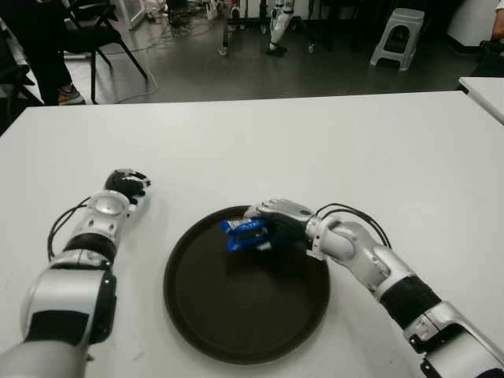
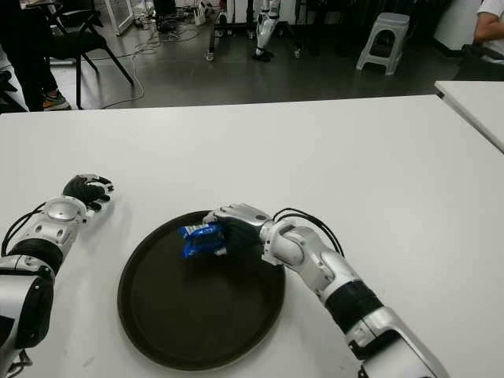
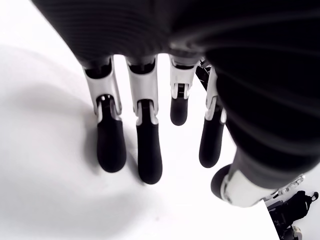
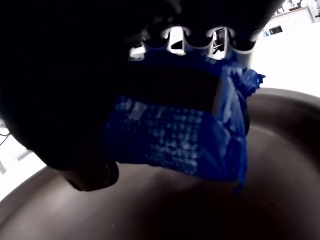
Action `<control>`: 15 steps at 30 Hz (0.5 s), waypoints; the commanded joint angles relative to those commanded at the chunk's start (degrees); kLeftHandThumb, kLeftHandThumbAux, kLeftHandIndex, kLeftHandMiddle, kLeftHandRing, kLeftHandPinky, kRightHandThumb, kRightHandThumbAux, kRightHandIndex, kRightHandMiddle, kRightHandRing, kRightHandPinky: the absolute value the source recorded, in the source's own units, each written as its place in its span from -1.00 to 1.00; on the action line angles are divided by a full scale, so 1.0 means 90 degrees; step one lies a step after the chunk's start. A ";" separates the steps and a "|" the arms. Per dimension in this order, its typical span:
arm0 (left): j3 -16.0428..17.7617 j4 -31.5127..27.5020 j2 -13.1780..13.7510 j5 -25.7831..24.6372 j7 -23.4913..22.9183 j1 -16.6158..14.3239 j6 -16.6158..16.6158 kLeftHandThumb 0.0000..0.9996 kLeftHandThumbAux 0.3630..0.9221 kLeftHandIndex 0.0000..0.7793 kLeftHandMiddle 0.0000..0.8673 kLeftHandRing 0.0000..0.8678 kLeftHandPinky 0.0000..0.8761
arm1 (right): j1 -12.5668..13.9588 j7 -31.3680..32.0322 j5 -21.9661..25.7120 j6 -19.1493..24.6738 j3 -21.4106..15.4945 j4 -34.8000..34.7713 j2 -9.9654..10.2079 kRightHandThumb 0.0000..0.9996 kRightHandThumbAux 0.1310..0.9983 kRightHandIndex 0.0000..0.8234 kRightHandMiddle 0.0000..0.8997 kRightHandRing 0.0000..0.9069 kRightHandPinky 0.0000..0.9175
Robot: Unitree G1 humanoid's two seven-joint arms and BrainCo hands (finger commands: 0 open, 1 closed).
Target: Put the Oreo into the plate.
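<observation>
Plate (image 1: 236, 331), dark and round, is sitting nearest on the white surface (image 1: 331, 150), its near rim well clear of both arms. Right hand (image 1: 272, 224) is reaching in over the far rim, its fingers curling round the blue Oreo packet (image 1: 244, 234) and holding it over the far part of the plate. The right wrist view is confirming the grasp: the packet is filling the palm with the plate's dark floor directly beneath. Left hand (image 1: 126, 185) is showing beside the plate on its left, apart from it; its own wrist view is showing the fingers (image 3: 111, 150) extended, relaxed and holding nothing.

Judgement: the release step is in hand. Doing it well is calling for lowering the packet until it is meeting the plate floor, further inside the rim, then opening the fingers evenly and lifting straight up so the wrapper is not dragging out.

Limits of inspection: whether the packet is already touching the plate or hanging just above cannot be told. The thumb's contact point is hidden in shadow. The wrapper's print is not legible. Beyond the surface, a stool (image 1: 398, 35) and chair legs are standing on the floor.
</observation>
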 joint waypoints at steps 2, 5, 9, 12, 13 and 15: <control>0.0008 0.0003 0.0001 -0.0007 -0.0003 -0.0001 0.0001 0.34 0.32 0.02 -0.72 -0.69 -0.72 | -0.0001 0.0047 -0.0007 0.0010 0.0014 -0.0062 -0.0033 0.44 0.35 0.06 0.78 0.78 0.73; 0.0009 0.0003 0.0001 -0.0005 -0.0008 -0.0007 0.0008 0.34 0.32 0.02 -0.73 -0.69 -0.73 | -0.0009 0.0224 0.0025 0.0030 0.0038 -0.0222 -0.0112 0.44 0.36 0.06 0.80 0.80 0.74; -0.0022 0.0002 0.0005 0.0027 -0.0005 -0.0013 0.0040 0.34 0.32 0.02 -0.73 -0.70 -0.74 | -0.0033 0.0335 0.0075 -0.0001 0.0071 -0.0226 -0.0144 0.45 0.36 0.06 0.82 0.80 0.73; -0.0023 0.0002 0.0001 0.0028 0.0015 -0.0020 0.0051 0.34 0.32 0.02 -0.73 -0.70 -0.74 | -0.0025 0.0418 0.0172 -0.0031 0.0044 -0.0264 -0.0159 0.45 0.36 0.06 0.83 0.80 0.74; -0.0023 0.0002 -0.0001 0.0026 0.0013 -0.0028 0.0065 0.34 0.32 0.02 -0.73 -0.70 -0.75 | -0.0012 0.0498 0.0269 -0.0032 0.0014 -0.0292 -0.0162 0.45 0.35 0.06 0.83 0.80 0.75; -0.0034 0.0003 -0.0002 0.0033 -0.0003 -0.0042 0.0101 0.34 0.32 0.02 -0.74 -0.72 -0.75 | 0.0007 0.0611 0.0425 -0.0026 -0.0031 -0.0312 -0.0150 0.45 0.36 0.06 0.83 0.81 0.77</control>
